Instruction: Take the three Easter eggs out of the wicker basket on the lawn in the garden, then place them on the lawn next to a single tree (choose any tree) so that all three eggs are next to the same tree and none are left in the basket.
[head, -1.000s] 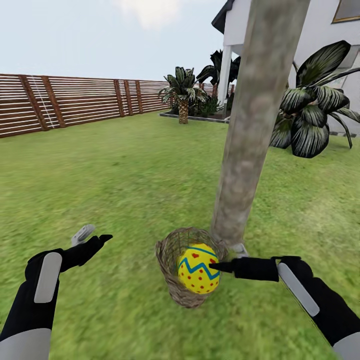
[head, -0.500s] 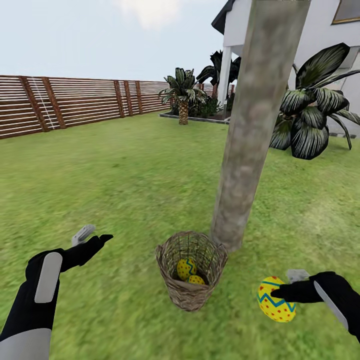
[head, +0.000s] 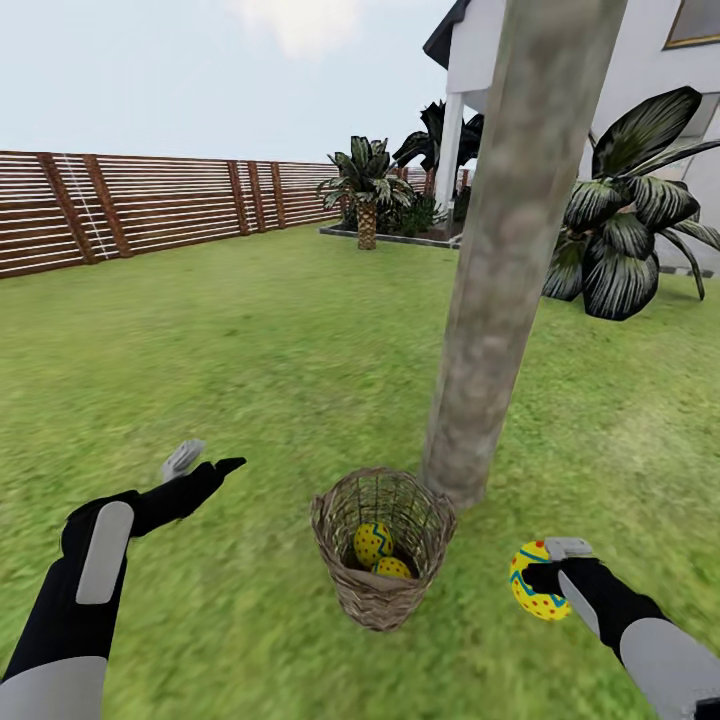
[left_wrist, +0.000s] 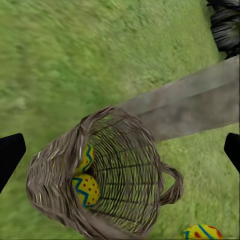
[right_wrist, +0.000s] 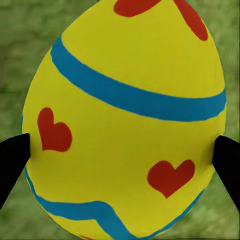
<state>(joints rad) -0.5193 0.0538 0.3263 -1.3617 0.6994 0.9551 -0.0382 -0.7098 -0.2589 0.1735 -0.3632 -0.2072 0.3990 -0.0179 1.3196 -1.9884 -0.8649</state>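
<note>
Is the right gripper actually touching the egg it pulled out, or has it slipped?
Touching. In the right wrist view both dark fingertips press against opposite sides of the Easter egg with no gap; the head view shows the right gripper holding it.

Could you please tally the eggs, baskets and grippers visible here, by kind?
Eggs: 3, with two in the basket and one held by the right gripper
Basket: 1
Grippers: 2, left and right
Total: 6
</note>
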